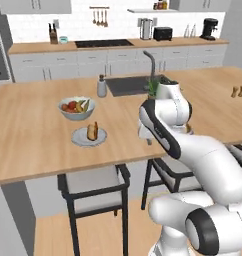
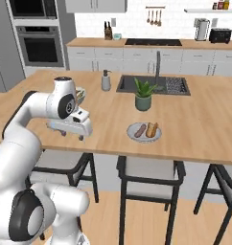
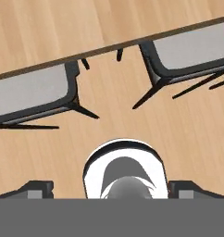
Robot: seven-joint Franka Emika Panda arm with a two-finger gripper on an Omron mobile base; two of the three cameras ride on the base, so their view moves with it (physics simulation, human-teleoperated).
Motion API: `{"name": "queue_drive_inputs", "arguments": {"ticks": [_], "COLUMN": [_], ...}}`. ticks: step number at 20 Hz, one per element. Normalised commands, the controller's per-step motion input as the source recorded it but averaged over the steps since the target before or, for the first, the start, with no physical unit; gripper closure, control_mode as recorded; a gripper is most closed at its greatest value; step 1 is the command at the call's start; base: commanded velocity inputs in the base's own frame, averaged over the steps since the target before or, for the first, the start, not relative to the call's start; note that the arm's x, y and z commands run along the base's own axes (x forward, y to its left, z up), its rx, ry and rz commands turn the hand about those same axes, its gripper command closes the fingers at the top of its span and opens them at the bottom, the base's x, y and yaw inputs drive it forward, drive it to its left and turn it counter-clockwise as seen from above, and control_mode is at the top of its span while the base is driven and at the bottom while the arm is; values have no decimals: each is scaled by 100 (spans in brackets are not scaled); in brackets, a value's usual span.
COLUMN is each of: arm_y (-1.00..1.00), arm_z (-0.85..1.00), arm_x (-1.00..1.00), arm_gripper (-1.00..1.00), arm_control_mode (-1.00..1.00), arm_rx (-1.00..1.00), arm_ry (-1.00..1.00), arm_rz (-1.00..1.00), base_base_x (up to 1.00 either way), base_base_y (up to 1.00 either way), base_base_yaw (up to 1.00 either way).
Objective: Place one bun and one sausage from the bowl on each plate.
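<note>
Fig. | hand (image 2: 70, 133) wide open, empty, at the counter (image 2: 204, 124) edge | we see plate (image 1: 89, 136) with bun and sausage to its left, close together.

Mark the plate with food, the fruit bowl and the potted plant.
plate (image 2: 135, 136), right base view, bare left rim.
fruit bowl (image 1: 76, 114), left base view, front outer wall.
potted plant (image 2: 143, 103), right base view, pot's front.
</note>
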Motion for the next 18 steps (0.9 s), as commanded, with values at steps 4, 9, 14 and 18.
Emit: {"name": "queue_drive_inputs", "arguments": {"ticks": [4, 9, 14, 18], "arm_y": [0, 0, 0, 0], "arm_z": [0, 0, 0, 0], "arm_x": [0, 0, 0, 0], "arm_gripper": [-100, -100, -100, -100], "arm_control_mode": [100, 100, 100, 100], "arm_rx": [0, 0, 0, 0], "arm_ry": [0, 0, 0, 0], "arm_rz": [0, 0, 0, 0], "base_base_x": [-61, -5, 24, 63], "base_base_y": [-100, -100, -100, -100], "base_base_yaw": [0, 0, 0, 0]}}
